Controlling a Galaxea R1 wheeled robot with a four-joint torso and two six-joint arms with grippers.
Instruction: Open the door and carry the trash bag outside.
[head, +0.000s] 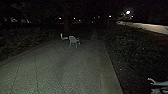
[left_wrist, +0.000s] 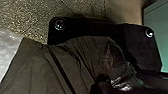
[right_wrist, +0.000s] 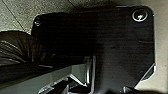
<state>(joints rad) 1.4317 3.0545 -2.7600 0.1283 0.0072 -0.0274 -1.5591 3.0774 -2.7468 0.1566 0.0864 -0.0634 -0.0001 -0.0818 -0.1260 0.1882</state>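
Observation:
The dark trash bag (left_wrist: 75, 60) spreads large across the left wrist view, its plastic creased and shiny in places. Its folds draw together at my left gripper (left_wrist: 101, 81), a dark shape that is shut on the gathered plastic. Part of the same dark bag (right_wrist: 17, 47) shows in the right wrist view, beside the robot's own plate. How my right gripper stands cannot be made out.
It is night on a paved path (head: 57, 67). A white chair (head: 73, 41) stands on it ahead, with another pale object (head: 64, 37) beside it. Dark bushes (head: 132, 45) line the right side. A pale curved object (head: 158, 83) is at the lower right.

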